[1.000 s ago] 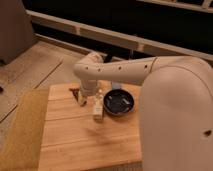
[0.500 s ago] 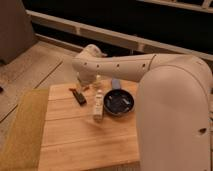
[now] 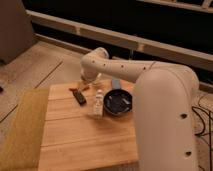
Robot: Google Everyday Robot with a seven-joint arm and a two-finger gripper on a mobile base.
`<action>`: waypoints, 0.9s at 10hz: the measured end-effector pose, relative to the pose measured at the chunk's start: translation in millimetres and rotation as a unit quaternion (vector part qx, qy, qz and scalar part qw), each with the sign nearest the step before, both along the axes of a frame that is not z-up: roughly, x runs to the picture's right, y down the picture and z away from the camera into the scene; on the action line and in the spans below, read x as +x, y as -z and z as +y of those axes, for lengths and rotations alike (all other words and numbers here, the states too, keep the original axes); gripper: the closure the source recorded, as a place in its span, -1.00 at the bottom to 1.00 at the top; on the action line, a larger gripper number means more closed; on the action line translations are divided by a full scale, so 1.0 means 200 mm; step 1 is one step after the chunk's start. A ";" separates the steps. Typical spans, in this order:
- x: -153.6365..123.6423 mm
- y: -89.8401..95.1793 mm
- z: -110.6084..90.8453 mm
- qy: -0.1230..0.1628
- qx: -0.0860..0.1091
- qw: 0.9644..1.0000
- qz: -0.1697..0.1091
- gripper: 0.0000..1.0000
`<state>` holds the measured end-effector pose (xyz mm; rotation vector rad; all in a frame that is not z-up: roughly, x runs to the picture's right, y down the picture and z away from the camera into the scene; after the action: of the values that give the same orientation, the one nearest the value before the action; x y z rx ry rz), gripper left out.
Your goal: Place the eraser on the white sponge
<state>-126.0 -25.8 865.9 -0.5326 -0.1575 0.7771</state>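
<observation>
The eraser (image 3: 80,98) is a small dark block lying flat on the wooden table (image 3: 85,135), near its far left part. A thin red-orange stick (image 3: 75,90) lies just behind it. My gripper (image 3: 90,81) hangs down from the white arm (image 3: 125,70) at the table's far edge, a little behind and to the right of the eraser and apart from it. I cannot make out the white sponge; it may be hidden behind the arm's end.
A slim white bottle (image 3: 98,104) stands upright right of the eraser. A black bowl (image 3: 118,103) sits beside it on the right. A grey-blue object (image 3: 116,84) stands behind the bowl. A yellow-green strip (image 3: 20,130) borders the table's left side.
The arm's wrist end has shifted back and slightly right over the table's far edge. The eraser, stick, bottle and bowl have not moved.
</observation>
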 end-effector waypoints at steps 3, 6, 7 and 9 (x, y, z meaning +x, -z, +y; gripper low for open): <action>-0.08 -0.08 0.01 -0.006 -0.021 1.000 -0.011 -0.30; -0.10 -0.10 0.09 -0.019 -0.035 0.998 0.042 -0.30; -0.09 -0.12 0.12 -0.023 -0.043 0.997 0.060 -0.30; -0.08 -0.16 0.23 -0.024 -0.068 0.992 0.100 -0.30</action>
<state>-142.8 19.8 897.7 -0.5769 0.0697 0.8871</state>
